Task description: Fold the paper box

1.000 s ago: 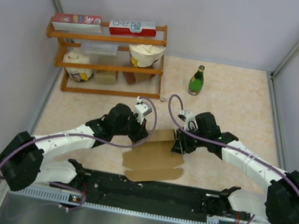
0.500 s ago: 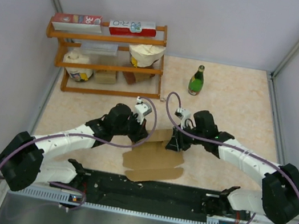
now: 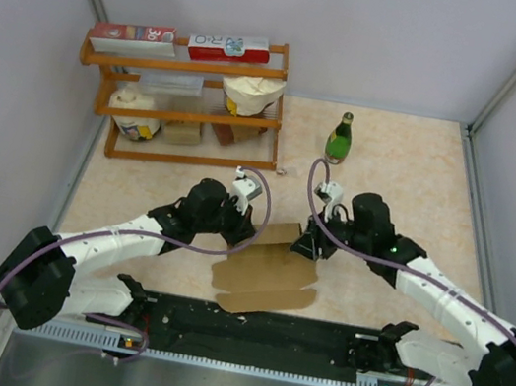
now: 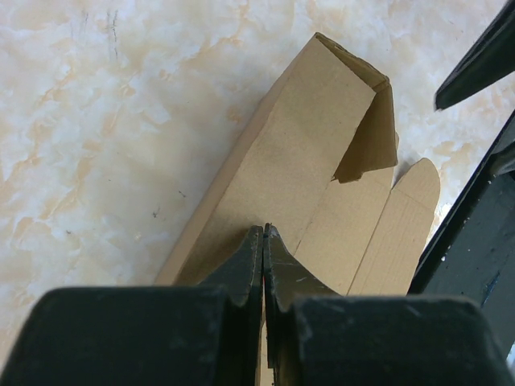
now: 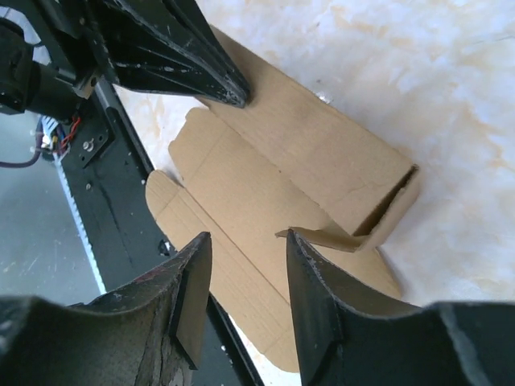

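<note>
- left claw [image 4: 263, 235]: shut tight, tips together, bearing down on the raised long panel of the paper box [image 3: 269, 263]. No card shows between the fingers. Judged function: hold-down.
- right claw [image 5: 248, 238]: jaws apart and empty, hovering just above the end of the box that faces the green bottle [image 3: 339, 137]. Change: within the last second the jaws widen and the claw draws back a little from that end, toward the bottle.
- paper box: plain brown card on the tabletop [image 3: 412, 170], on the arm-base side of the bottle and slightly left of it, well apart from it. The long side nearest the bottle is folded up into a hollow wall. The other panels and rounded tabs lie flat, farther from the bottle.
- end flap [image 5: 326, 238]: small and loose, projecting from the open end of the wall, not tucked.
- reading: the right claw appears to have let go of that end. Folding looks early, with the flap and flat panels outstanding.
</note>
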Action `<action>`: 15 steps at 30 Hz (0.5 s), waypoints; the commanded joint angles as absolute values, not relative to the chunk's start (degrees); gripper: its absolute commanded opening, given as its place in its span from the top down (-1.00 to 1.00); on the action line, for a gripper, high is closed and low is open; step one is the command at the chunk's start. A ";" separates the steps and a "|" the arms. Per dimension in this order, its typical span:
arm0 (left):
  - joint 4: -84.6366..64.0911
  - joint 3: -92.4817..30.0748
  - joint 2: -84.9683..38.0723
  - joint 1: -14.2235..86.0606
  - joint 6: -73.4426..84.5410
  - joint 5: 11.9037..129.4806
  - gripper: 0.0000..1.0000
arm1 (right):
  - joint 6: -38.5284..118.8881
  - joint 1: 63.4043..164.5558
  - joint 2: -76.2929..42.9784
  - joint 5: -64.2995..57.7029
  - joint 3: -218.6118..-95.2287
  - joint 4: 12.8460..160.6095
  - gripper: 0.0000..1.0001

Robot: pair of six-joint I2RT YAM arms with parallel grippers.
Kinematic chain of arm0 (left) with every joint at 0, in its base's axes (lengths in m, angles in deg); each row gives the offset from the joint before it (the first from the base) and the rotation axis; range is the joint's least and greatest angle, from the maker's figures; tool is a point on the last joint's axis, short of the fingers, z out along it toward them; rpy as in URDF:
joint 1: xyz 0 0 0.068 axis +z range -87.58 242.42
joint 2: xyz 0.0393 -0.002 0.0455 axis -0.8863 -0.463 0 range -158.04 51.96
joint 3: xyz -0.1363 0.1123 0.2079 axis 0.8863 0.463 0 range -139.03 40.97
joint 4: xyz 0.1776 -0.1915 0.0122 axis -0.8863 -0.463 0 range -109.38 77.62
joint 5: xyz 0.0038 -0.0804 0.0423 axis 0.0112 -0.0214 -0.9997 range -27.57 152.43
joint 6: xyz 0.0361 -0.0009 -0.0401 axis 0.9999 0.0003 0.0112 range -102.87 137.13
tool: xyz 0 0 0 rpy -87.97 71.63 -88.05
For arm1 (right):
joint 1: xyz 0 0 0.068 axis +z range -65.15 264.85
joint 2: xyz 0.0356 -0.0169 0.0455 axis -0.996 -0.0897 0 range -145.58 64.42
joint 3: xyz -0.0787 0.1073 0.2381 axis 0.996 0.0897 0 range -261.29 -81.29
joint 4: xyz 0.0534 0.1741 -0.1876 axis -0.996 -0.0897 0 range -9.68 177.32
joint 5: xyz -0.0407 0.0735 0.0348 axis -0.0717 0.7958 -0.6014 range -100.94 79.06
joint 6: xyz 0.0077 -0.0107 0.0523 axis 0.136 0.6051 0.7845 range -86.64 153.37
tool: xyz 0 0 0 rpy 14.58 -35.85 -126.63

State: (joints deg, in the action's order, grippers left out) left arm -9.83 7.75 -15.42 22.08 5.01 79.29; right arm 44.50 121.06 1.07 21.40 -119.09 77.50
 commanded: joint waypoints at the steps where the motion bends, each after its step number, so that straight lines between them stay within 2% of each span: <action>1: -10.71 8.09 -14.84 21.99 5.00 78.78 1.00 | 45.49 120.63 7.46 12.48 -120.83 74.77 0.14; 4: -10.71 8.09 -14.84 21.99 4.91 78.87 1.00 | 48.21 120.01 8.44 -1.93 -122.15 70.46 0.14; 7: -10.62 8.09 -14.75 21.99 4.82 78.95 1.00 | 50.59 118.78 6.16 -9.52 -123.38 67.38 0.36; 10: -10.53 8.01 -14.84 21.99 4.82 78.95 1.00 | 50.33 118.51 1.77 -9.97 -123.74 66.76 0.53; 15: -10.88 8.01 -14.58 21.99 4.82 78.87 1.00 | 48.14 118.43 -4.65 -6.91 -122.16 69.56 0.57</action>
State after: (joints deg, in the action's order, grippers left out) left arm -9.83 7.75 -15.42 22.08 4.99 79.32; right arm 49.00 118.68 -1.51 -6.34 -121.58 68.32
